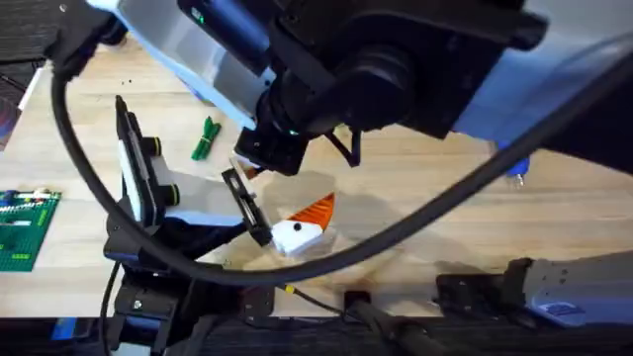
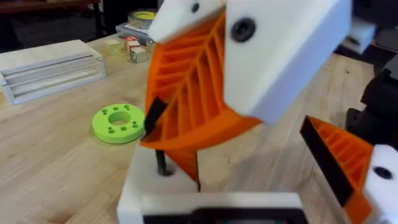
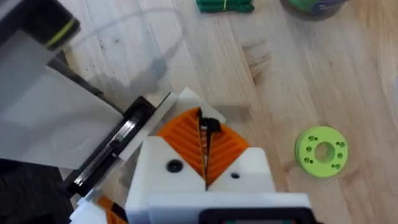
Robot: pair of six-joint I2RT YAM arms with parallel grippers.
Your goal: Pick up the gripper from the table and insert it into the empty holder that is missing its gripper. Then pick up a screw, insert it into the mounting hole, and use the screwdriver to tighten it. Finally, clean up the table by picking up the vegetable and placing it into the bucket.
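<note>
My right gripper is shut, its orange ribbed pads pressed together, with a small black screw-like piece at the tips. It hangs close over my left gripper, which stands open. One left finger is an orange pad on a white block. Opposite it lies the white holder with an orange wedge and a thin dark pin standing in it. In the overhead view the left gripper sits mid-table under the dark right arm. The green vegetable lies further back on the left, the blue screwdriver on the right. The bucket's edge peeks in beside the vegetable.
A green ring-shaped disc lies on the wood near the grippers. A green studded baseplate sits at the table's left edge. A grey flat case and small blocks stand further off. A black cable loops over the left arm.
</note>
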